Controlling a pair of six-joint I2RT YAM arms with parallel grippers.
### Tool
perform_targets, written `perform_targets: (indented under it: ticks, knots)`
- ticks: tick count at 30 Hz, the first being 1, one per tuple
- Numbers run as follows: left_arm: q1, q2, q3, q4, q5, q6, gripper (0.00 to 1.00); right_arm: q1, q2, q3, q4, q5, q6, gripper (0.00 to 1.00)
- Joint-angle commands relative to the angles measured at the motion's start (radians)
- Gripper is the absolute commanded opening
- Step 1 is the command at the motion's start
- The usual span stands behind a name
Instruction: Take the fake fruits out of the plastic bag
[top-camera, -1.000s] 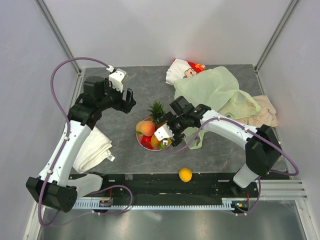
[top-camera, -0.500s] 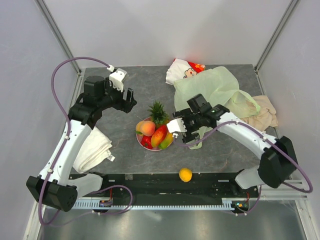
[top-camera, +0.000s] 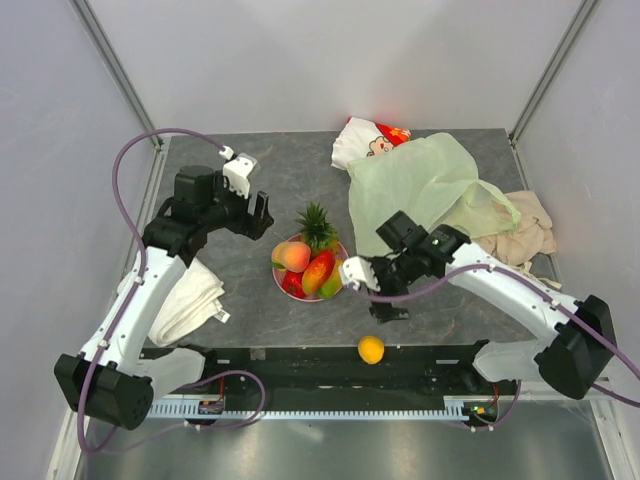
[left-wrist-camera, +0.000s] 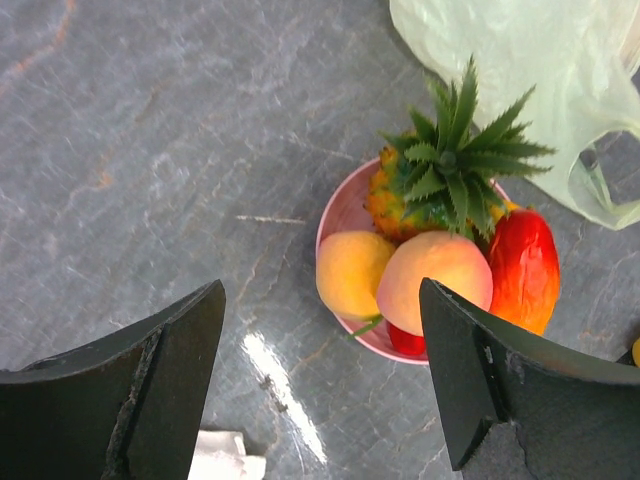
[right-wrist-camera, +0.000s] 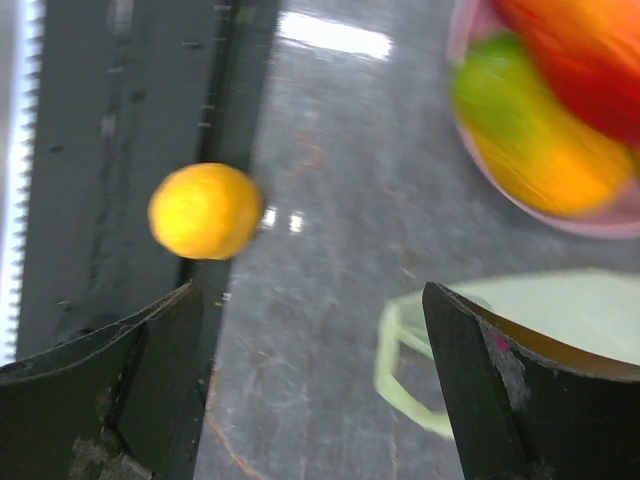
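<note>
Fake fruits: most are gathered on a pink plate (left-wrist-camera: 335, 212) at the middle of the desk (top-camera: 250, 290); the pineapple (left-wrist-camera: 440, 175) stands at the plate's far side with its green crown up; a peach (left-wrist-camera: 437, 280) and a paler yellow-orange piece (left-wrist-camera: 352, 272) lie touching each other at the plate's left; a red-and-yellow mango (left-wrist-camera: 523, 265) lies beside them on the right; a red piece (left-wrist-camera: 405, 340) shows beneath the peach. The right wrist view is blurred, but a green-yellow piece (right-wrist-camera: 545, 150) appears to rest against the plate's near rim.

One orange (top-camera: 371, 349) lies apart from the plate, on the dark rail (top-camera: 300, 355) at the desk's near edge, between the two arm bases.

The plastic bag (top-camera: 430, 185) lies crumpled on the far right of the desk, just beside the plate; one handle loop (right-wrist-camera: 400, 360) trails toward the near edge; whether anything is inside cannot be told.

Left end effector (top-camera: 256, 213): fingers apart, holding nothing, hovering over bare desk to the left of the plate and facing it.

Right end effector (top-camera: 385, 300): fingers wide apart, holding nothing, poised above the handle loop, between the plate and the orange.

Other items: a white towel (top-camera: 185, 295) at the left edge; a cartoon-printed pouch (top-camera: 370, 140) behind the bag; a beige cloth (top-camera: 525, 225) at the bag's right.
</note>
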Motion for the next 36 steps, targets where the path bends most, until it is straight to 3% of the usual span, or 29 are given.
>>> perform_targets:
  ticks: [1, 9, 15, 22, 28, 33, 36]
  knots:
    - [0.007, -0.053, -0.031, 0.01, 0.016, 0.016, 0.85, 0.16, -0.061, -0.047, -0.029, -0.019, -0.052, 0.98]
    - [0.007, -0.125, -0.049, -0.043, 0.032, 0.037, 0.85, 0.354, -0.034, -0.143, 0.108, 0.109, 0.062, 0.98]
    - [0.01, -0.185, -0.078, -0.05, 0.03, 0.048, 0.85, 0.45, -0.014, -0.152, 0.072, 0.165, -0.032, 0.97]
    - [0.042, -0.255, -0.098, -0.085, 0.029, 0.063, 0.85, 0.553, -0.012, -0.263, 0.169, 0.274, -0.052, 0.92]
    - [0.076, -0.281, -0.097, -0.093, 0.052, 0.051, 0.85, 0.571, -0.021, -0.318, 0.26, 0.406, -0.058, 0.86]
    - [0.095, -0.286, -0.105, -0.085, 0.075, 0.039, 0.85, 0.573, -0.012, -0.32, 0.306, 0.437, -0.035, 0.68]
    - [0.099, -0.289, -0.111, -0.08, 0.082, 0.034, 0.85, 0.575, -0.02, -0.332, 0.283, 0.474, -0.063, 0.66]
